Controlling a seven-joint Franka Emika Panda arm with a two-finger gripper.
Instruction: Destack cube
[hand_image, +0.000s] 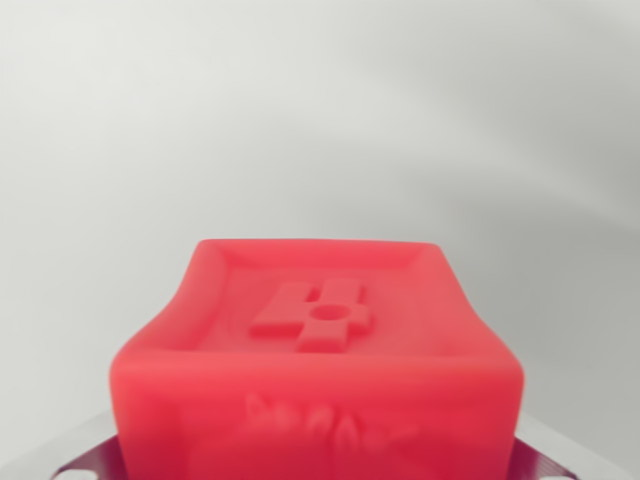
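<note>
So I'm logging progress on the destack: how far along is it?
Not done yet: the gripper has reached the red cube, which fills the lower wrist view with metal fingers beside it. In hand: apparently gripping or carrying; closure isn't visible. Left: setting it down; no second cube shows.

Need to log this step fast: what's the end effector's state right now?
End effector: appears closed on the red cube, which fills the wrist view between the metal fingers at the bottom corners.

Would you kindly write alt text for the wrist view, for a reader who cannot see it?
A red cube fills the lower middle of the wrist view, very close to the camera, its top face showing a raised cross-like emblem with a round hole. Metal parts show at the bottom corners beside it; behind is a plain, blurred pale grey background.
</note>
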